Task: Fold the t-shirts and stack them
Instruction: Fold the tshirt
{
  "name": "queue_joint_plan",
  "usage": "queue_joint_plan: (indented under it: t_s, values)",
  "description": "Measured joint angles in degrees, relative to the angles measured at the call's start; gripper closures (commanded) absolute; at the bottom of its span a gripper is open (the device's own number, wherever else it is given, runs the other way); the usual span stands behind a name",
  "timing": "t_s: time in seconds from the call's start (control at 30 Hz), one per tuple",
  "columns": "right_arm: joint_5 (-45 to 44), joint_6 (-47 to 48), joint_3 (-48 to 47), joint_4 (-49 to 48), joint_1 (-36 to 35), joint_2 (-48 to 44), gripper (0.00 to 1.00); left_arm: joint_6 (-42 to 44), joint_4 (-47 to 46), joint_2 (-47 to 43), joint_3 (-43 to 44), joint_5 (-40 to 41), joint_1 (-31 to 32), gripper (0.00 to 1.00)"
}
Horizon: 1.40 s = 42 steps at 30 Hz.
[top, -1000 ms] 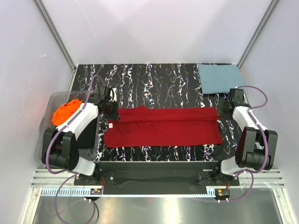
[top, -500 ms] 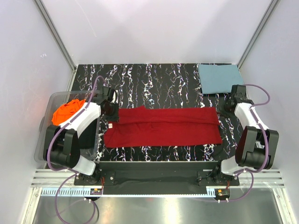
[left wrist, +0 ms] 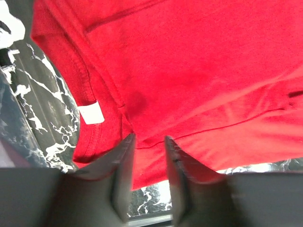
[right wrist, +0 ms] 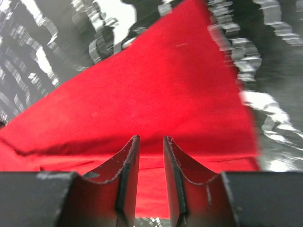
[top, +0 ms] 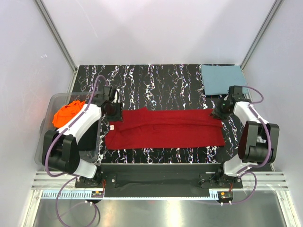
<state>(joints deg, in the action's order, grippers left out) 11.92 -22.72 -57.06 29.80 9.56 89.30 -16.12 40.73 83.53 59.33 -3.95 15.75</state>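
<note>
Top external view, red shirt (top: 163,128) flat on table (top: 156,80), left gripper (top: 115,115) and right gripper (top: 217,113) at its ends, jaws slightly parted, empty, teal shirt (top: 223,79) folded far right, orange shirt (top: 66,113) in bin (top: 47,137).

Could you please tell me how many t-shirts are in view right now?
3: red t-shirt spread centrally; teal t-shirt folded at the far right corner; orange t-shirt bunched in the left bin, which might hide more.

Matt red cloth t-shirt (top: 163,127), glossy marbled table (top: 156,80)
</note>
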Motion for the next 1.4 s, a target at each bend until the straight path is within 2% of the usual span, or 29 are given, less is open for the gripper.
queue_joint_plan:
  t_s: [0.2, 0.27, 0.4, 0.67, 0.93, 1.07, 1.27, 1.4]
  values:
    - [3.9, 0.7, -4.6, -0.2, -9.4, 4.2, 0.65, 0.3, 0.3, 0.7, 5.8, -0.3, 0.0, 0.53]
    - [4.5, 1.1, -7.3, -0.8, -14.3, 6.3, 0.64, 0.5, 0.0, 3.9, 8.6, -0.3, -0.2, 0.52]
    - [5.2, 1.5, -10.5, -1.6, -19.5, 8.6, 0.64, 3.0, 0.1, 11.2, 12.2, -1.2, -0.5, 0.5]
    - [5.6, 1.7, -13.0, -1.7, -19.7, 10.9, 0.64, 13.1, 0.3, 21.2, 21.1, -11.0, -0.8, 0.48]
    - [6.1, 2.1, -13.8, -2.0, -19.7, 12.4, 0.62, 19.8, 0.5, 28.1, 29.3, -14.7, -0.8, 0.5]
    - [7.2, 2.1, -17.4, -2.6, -20.6, 15.8, 0.6, 18.4, 3.1, 29.2, 29.8, -11.9, -1.0, 0.58]
    - [7.3, 2.2, -27.2, -3.7, -25.9, 23.4, 0.6, 9.7, 3.8, 24.6, 23.6, -3.9, -3.3, 0.57]
    - [7.5, 1.9, -31.5, -4.9, -30.1, 26.5, 0.6, 7.9, 4.3, 20.4, 19.9, -1.8, -5.6, 0.56]
